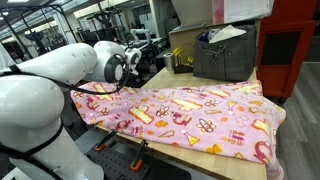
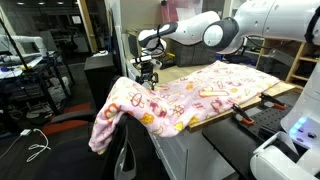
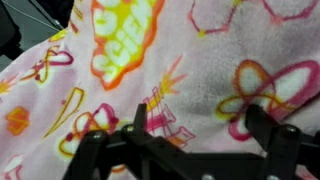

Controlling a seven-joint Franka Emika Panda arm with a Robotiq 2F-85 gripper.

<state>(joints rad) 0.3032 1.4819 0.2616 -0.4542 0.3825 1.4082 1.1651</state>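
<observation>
Both exterior views share the blanket (image 1: 200, 115) (image 2: 190, 95) from different sides; the wrist view looks down closely

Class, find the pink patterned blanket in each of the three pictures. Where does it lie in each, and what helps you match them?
In an exterior view: the pink blanket spreads across the lower middle and right.
In an exterior view: it covers the centre, one end hanging down at lower left.
Wrist view: it fills nearly the whole picture.
Shared landmark: the black open jaws, close above it.
</observation>
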